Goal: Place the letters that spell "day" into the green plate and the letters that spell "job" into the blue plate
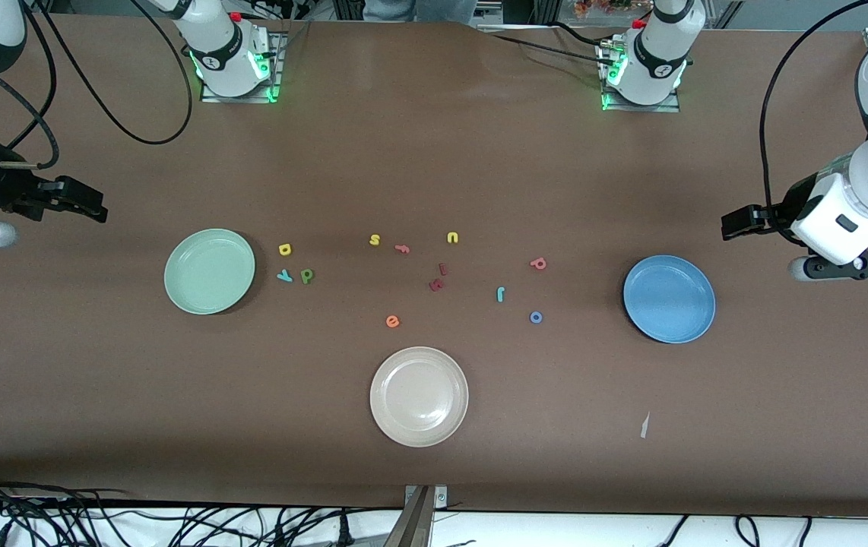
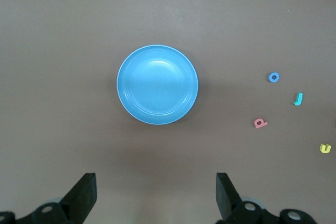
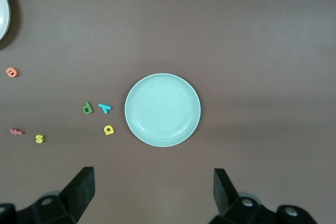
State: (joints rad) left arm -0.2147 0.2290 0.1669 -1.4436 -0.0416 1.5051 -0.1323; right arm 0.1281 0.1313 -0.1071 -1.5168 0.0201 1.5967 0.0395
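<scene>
The green plate lies toward the right arm's end of the table. Beside it are the yellow "a", the teal "y" and the olive "d". The blue plate lies toward the left arm's end. Near it are the salmon "b", the teal "j" and the blue "o". My right gripper hangs open and empty over bare table beside the green plate. My left gripper hangs open and empty beside the blue plate.
A cream plate sits nearest the front camera. Mid-table lie a yellow "s", a yellow "u", a pink letter, two dark red letters and an orange "e". A paper scrap lies nearer the camera than the blue plate.
</scene>
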